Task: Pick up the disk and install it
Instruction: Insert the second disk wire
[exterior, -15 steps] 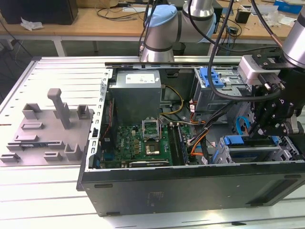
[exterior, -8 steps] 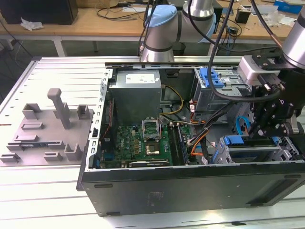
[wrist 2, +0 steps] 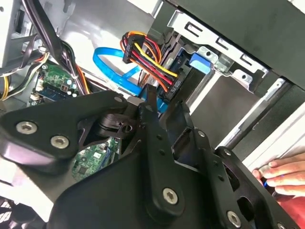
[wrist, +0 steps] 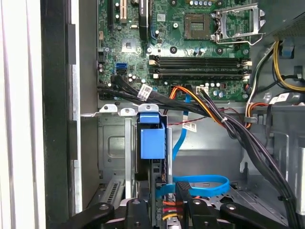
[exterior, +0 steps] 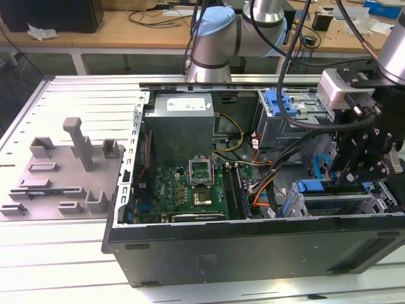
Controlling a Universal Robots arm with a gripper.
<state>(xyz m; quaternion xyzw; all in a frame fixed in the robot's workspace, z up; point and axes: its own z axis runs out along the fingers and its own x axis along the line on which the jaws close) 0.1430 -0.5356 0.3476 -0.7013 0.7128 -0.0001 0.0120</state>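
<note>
— Since the disk (wrist: 152, 143) has to slide into the drive cage (wrist: 112, 143) along its rails, is that why it stands on its edge there?

— I think so. In the exterior view it sits at three o'clock from the motherboard (exterior: 190, 187), deep in the cage. The gripper (exterior: 345, 180) hangs directly over it, probably to guide or press it.

— Does the gripper clamp it?

— I cannot tell; the contact is hidden in both wrist views.

— How does the disk look?

— Only its narrow side shows in the first wrist view: a bright blue plastic carrier with a tab on top and dark metal below. The cables (wrist: 209, 107) pass at two o'clock from it, close by.
</note>
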